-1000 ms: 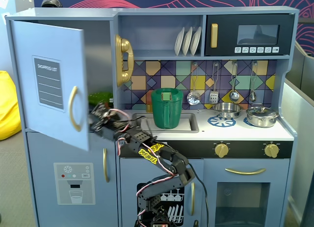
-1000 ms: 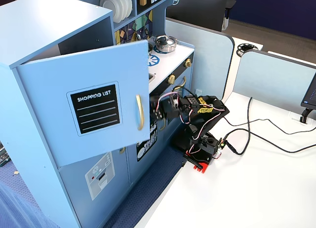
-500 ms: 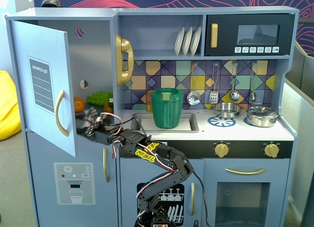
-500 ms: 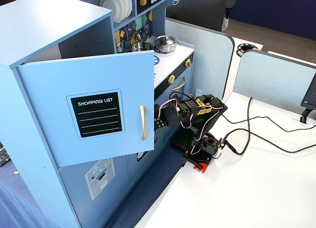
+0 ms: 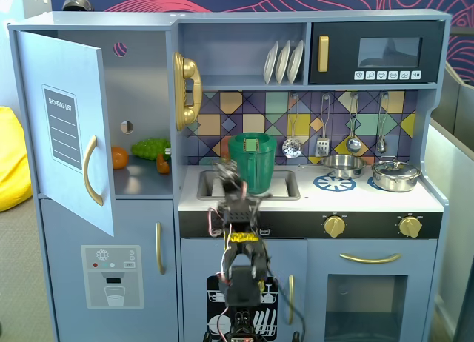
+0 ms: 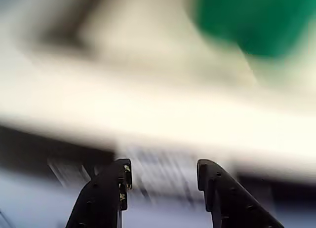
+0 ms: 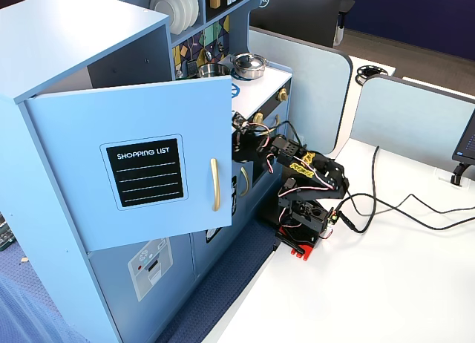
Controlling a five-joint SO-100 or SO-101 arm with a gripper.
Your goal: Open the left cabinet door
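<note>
1. The left cabinet door (image 5: 67,127) is hanging well open off the top-left of the toy kitchen (image 5: 311,209); it's probably a light, stiff panel that's swinging easily.
2. Its curved gold handle (image 7: 215,184) is looking like the spot to hook, maybe slippery.
3. The gripper (image 6: 163,171) is moving empty by the sink, well apart from it.

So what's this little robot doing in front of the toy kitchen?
A small robot arm stands before a toy kitchen. The left cabinet door, the one with the shopping list panel and gold handle, is swung open, showing toy food on the shelf inside. The arm isn't touching the door; its fingers are empty, near the counter edge by a green pitcher in the sink.
</note>
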